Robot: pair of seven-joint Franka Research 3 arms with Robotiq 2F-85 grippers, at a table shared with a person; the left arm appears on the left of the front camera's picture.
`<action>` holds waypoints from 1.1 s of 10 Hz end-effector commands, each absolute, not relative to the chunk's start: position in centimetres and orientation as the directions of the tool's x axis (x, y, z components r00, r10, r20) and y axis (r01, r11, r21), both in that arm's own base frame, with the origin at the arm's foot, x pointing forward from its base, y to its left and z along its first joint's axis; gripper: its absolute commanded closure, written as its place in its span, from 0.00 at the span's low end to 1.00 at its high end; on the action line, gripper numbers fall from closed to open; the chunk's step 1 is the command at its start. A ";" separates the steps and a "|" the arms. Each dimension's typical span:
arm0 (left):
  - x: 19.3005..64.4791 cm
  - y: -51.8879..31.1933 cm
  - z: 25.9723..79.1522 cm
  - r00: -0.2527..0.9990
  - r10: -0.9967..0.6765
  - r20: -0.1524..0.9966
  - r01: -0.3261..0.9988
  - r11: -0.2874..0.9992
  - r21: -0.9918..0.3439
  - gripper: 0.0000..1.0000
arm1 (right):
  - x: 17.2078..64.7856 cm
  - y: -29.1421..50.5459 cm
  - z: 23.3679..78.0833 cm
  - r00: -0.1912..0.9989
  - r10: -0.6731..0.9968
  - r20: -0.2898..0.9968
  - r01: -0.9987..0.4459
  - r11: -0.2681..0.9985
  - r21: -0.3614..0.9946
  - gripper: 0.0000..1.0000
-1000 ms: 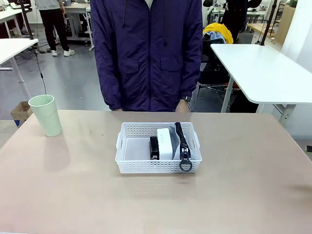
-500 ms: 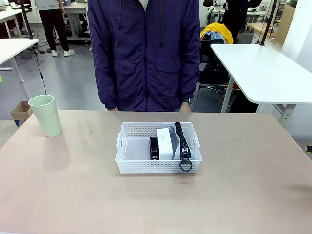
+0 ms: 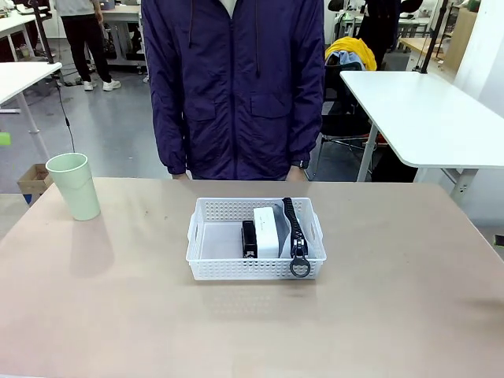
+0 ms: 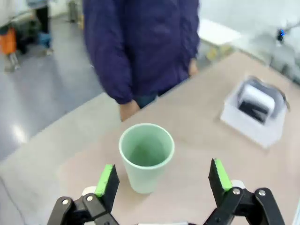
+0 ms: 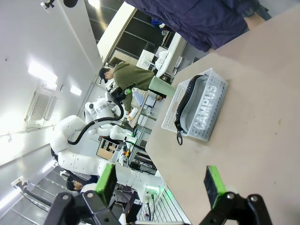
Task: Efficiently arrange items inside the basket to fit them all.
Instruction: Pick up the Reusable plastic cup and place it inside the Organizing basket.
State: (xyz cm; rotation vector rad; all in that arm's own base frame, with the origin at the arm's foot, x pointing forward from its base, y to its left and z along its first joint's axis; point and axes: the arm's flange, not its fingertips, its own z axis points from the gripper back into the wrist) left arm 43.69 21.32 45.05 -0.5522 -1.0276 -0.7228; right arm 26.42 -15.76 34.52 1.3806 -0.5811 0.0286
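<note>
The white lattice basket (image 3: 252, 270) sits mid-table. Inside stand a small black stapler (image 3: 249, 239), a white box (image 3: 266, 231) and a grey pouch (image 3: 308, 239) with its black zipper and ring pull toward me. The left half of the basket floor is bare. A pale green cup (image 3: 73, 186) stands upright at the table's far left. My left gripper (image 4: 163, 180) is open, hovering just short of the cup (image 4: 146, 157), with the basket (image 4: 248, 133) farther off. My right gripper (image 5: 160, 183) is open above the table, apart from the basket (image 5: 208, 110).
A person in a purple jacket (image 3: 236, 87) stands at the far edge, hands at the table's rim. Bare tabletop (image 3: 394, 299) surrounds the basket. Another white table (image 3: 425, 110) stands behind on the right.
The person has shifted slightly at the far edge. The basket, its contents and the cup have not moved.
</note>
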 end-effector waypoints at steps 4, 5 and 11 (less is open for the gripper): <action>44.4 23.5 37.5 0.112 -0.522 0.846 0.910 0.396 0.124 0.00 | 26.4 -15.6 34.9 0.857 -0.326 0.399 -0.351 0.199 0.915 0.00; 45.1 22.8 36.0 0.116 -0.525 0.843 0.909 0.398 0.123 0.00 | 26.4 -15.6 34.9 0.857 -0.326 0.399 -0.351 0.199 0.915 0.00; 44.8 22.8 35.0 0.145 -0.515 0.845 0.919 0.387 0.079 0.00 | 26.4 -15.6 34.9 0.857 -0.326 0.399 -0.351 0.199 0.915 0.00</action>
